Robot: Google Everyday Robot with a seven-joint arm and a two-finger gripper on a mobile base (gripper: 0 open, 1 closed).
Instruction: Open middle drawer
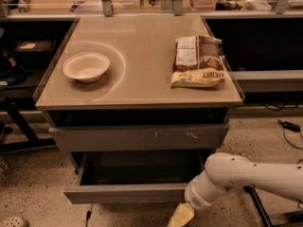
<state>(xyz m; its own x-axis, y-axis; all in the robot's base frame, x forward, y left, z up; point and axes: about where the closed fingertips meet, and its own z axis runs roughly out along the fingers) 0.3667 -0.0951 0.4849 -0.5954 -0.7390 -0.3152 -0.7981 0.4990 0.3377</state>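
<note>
The middle drawer [124, 193] is pulled out from the cabinet. Its plain grey front panel stands forward, and its dark inside [142, 168] shows behind it. Above it is the grey drawer front with small white scratch marks [139, 137]. My gripper [179, 216], with yellowish fingertips on a white arm [246, 176], hangs low at the bottom edge of the view. It is just below and in front of the right end of the middle drawer's front panel, and I cannot tell whether it touches the panel.
On the cabinet top [142, 86] sit a white bowl [85, 66] at the left and a snack bag [197, 60] at the right. Dark shelving stands at both sides. Cables [288, 126] lie on the speckled floor at the right.
</note>
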